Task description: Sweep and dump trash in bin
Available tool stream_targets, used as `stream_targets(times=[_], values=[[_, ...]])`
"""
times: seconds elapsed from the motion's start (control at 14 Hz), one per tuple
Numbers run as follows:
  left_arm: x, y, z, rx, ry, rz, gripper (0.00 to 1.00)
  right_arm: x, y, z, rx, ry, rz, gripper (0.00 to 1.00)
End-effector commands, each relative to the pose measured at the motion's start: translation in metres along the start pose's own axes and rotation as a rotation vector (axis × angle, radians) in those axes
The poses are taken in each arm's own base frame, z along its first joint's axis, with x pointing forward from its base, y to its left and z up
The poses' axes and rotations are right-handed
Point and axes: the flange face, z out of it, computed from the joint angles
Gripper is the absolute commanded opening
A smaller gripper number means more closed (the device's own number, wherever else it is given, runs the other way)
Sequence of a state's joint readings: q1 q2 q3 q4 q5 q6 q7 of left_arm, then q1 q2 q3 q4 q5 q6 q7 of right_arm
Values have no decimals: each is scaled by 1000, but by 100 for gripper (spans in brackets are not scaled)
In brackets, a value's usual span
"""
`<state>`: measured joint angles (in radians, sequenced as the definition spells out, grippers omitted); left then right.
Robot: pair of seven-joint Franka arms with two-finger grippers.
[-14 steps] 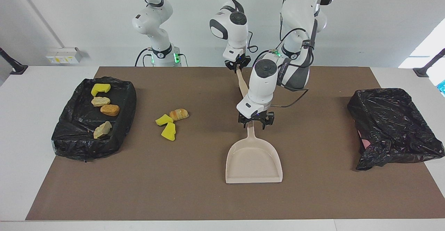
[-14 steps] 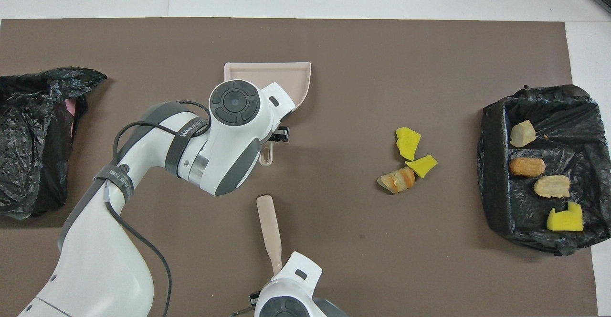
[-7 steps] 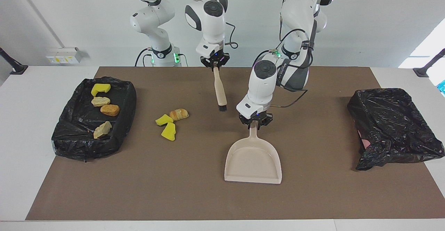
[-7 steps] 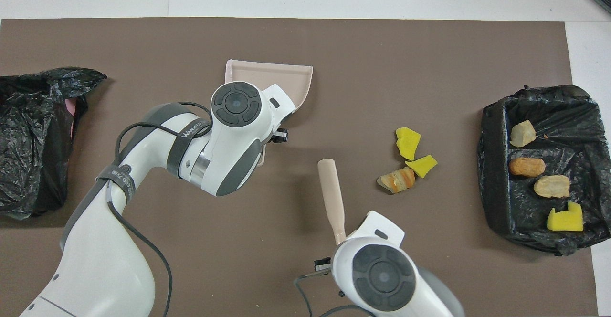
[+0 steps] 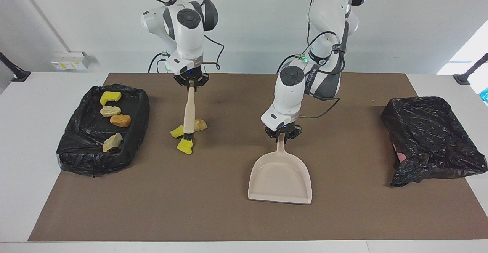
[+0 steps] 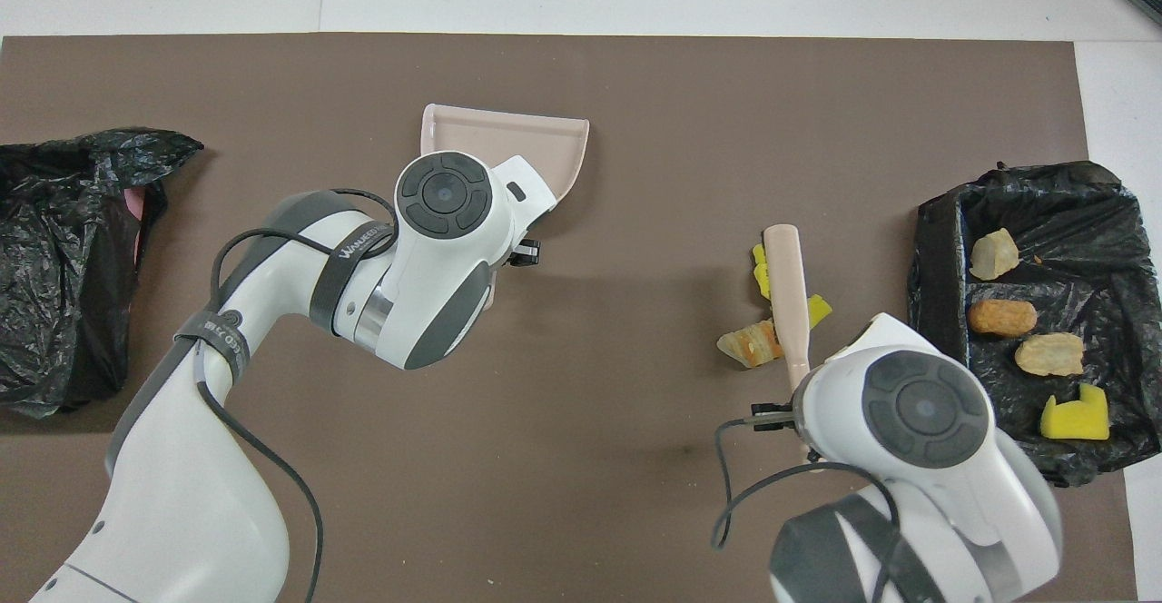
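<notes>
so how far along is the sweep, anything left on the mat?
Done: four chunks lie in the bag-lined bin. In hand: the right gripper holds the brush over the three loose chunks on the mat; the left gripper holds the dustpan by its handle, well apart from them. Left: bring the pan alongside, sweep those three in, dump them in the bin.
</notes>
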<state>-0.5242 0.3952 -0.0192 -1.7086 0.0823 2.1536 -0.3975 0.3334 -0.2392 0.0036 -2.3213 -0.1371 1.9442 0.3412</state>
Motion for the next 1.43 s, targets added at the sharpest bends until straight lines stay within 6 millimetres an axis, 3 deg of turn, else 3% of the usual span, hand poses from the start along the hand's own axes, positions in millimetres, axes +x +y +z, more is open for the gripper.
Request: stream_targets(times=[0.0, 0.07, 0.21, 0.36, 0.57, 0.72, 0.93, 1.15, 1.36], values=[[1, -29, -34, 28, 5, 51, 0, 9, 55, 22, -66, -28, -70, 0], [-2, -32, -40, 32, -9, 99, 0, 12, 67, 33, -76, -50, -92, 0], [-7, -38, -49, 43, -36, 157, 0, 17, 71, 54, -93, -95, -125, 0], [-9, -56, -61, 48, -65, 251, 0, 25, 65, 78, -89, -116, -147, 0], [-12, -80, -68, 47, -119, 459, 0, 34, 47, 97, -45, -113, -151, 0], [-14, -84, -68, 39, -134, 589, 0, 36, 16, 95, 59, -119, -128, 0], [-11, -105, -64, 20, -146, 820, 0, 38, -2, 67, 88, -126, -20, 0], [-13, -110, -61, 6, -154, 978, 0, 17, 33, 33, 40, -139, 13, 0], [-17, -108, -54, -5, -127, 1247, 0, -19, 47, 47, -39, -174, 24, 0]])
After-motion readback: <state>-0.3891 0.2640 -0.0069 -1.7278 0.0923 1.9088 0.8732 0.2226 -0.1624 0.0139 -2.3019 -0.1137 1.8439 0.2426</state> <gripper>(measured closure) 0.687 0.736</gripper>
